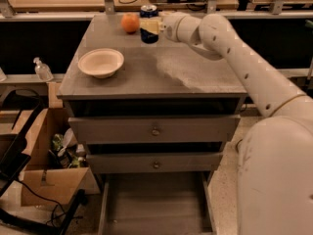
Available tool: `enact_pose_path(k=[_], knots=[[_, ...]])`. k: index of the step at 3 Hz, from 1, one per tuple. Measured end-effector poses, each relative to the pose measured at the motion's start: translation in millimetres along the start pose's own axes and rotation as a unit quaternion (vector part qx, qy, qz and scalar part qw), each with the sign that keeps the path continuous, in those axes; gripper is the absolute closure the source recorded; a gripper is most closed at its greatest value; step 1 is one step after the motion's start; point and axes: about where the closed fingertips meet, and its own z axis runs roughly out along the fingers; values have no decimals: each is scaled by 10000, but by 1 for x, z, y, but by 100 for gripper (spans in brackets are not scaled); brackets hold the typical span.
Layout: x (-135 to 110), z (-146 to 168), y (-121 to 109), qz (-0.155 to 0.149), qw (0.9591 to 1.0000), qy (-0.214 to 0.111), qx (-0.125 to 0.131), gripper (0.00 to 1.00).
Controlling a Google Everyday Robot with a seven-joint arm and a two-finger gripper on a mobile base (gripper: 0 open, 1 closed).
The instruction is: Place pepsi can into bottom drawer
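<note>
Pepsi can (148, 36), seemingly gripped by the hand (151, 26), is beside the orange (130, 22).

You have one camera, set high on the near side beside the robot's white arm (254, 67). It looks down and away across the grey cabinet's tabletop (195, 67), close in. The pincer (154, 27) clasps the dark blue drink can (148, 37) at the far edge.

Upright dark-blue pepsi can (148, 36) clasped by pincer (151, 26); bottom drawer (146, 202) pulled open.
</note>
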Motion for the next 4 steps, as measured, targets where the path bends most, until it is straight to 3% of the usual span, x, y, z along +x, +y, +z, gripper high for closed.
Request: enact_pose_path(k=[1,2,3,4], knots=[[-46,-58,9,-372,9993,-96,28,100],[-77,-145,68,-775,9968,-146,-130,100],[-60,-191,131,-948,9941,-73,-526,100],[-33,-239,190,-704,9926,70,-982,100]])
